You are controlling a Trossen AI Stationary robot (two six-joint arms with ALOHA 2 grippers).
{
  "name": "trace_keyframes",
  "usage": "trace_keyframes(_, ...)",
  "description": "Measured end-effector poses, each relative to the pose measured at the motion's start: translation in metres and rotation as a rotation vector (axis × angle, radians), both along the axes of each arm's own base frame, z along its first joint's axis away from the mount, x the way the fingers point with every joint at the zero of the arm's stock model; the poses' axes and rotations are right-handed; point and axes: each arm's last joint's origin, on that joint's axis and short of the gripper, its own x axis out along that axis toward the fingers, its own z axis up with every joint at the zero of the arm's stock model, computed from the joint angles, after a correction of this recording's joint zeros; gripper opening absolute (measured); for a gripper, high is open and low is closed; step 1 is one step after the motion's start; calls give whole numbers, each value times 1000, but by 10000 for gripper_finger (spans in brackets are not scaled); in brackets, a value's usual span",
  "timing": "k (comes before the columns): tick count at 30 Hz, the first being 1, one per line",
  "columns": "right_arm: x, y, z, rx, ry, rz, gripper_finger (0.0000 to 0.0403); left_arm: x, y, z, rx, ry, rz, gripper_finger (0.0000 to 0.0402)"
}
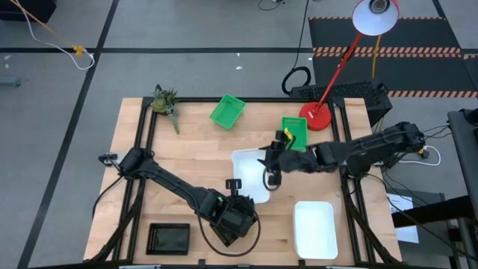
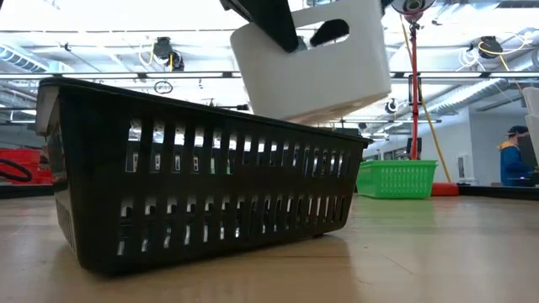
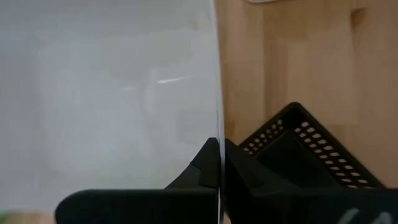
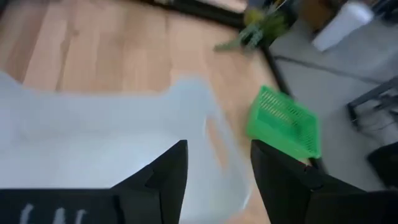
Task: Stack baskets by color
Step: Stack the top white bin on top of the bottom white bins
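Black basket (image 2: 202,194) sitting on the wooden surface (image 2: 421,252) nearest the low camera – left end effector (image 3: 217,177) clamping a white basket (image 2: 316,63) aloft above it; right end effector (image 4: 214,168) hovering over it, fingers apart; green basket (image 2: 397,178) resting beyond

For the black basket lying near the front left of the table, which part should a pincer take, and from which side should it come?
Take the black basket by one long side wall, coming from straight above. It sits upright with its mouth open upward, and its thin perforated wall probably fits between two fingers. Nothing rests inside it. The left pincer, nearest, is shut on the white basket.
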Motion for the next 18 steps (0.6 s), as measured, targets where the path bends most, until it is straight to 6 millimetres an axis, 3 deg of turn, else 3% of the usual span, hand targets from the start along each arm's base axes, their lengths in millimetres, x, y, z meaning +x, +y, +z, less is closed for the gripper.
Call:
trace_keyframes(11,2,-38,-4,46,57,-52,192,-1,-2,0,39,4,-31,3)
trace_keyframes(18,-1,-48,-8,70,110,-53,169,-1,-1,0,56,0,-32,3)
